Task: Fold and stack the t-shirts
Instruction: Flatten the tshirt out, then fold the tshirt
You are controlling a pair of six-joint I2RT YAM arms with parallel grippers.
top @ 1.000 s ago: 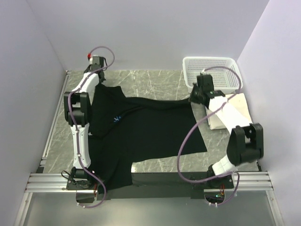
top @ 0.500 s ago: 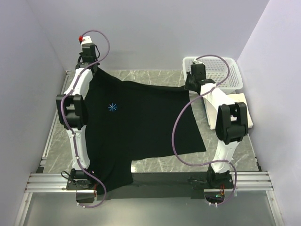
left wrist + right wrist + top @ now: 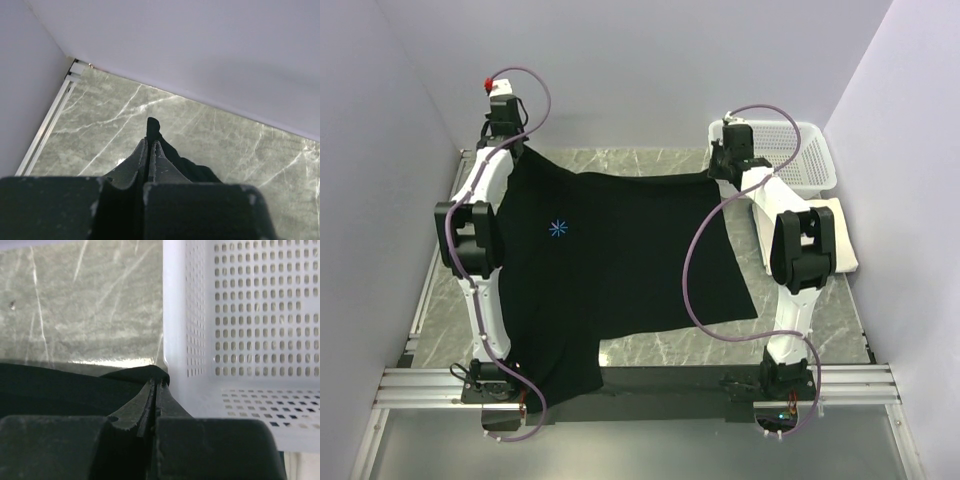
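The black t-shirt (image 3: 620, 250) is stretched across the marble table, with a small blue mark on it, its near edge hanging over the front rail. My left gripper (image 3: 506, 142) is shut on its far left corner; a tuft of black cloth (image 3: 152, 127) pokes out past the fingertips (image 3: 149, 142). My right gripper (image 3: 723, 172) is shut on the far right corner; black cloth (image 3: 60, 390) folds over the fingertips (image 3: 156, 385). The cream-white t-shirt (image 3: 840, 235) lies folded at the right, partly behind my right arm.
A white plastic mesh basket (image 3: 810, 160) stands at the back right, right beside my right gripper; it fills much of the right half of the right wrist view. Lilac walls enclose the table on three sides. A metal rail (image 3: 47, 127) runs along the left edge.
Both grippers moved toward the back wall with the black t-shirt's corners, pulling its far edge back and spreading it flat. The arms stretched out further.
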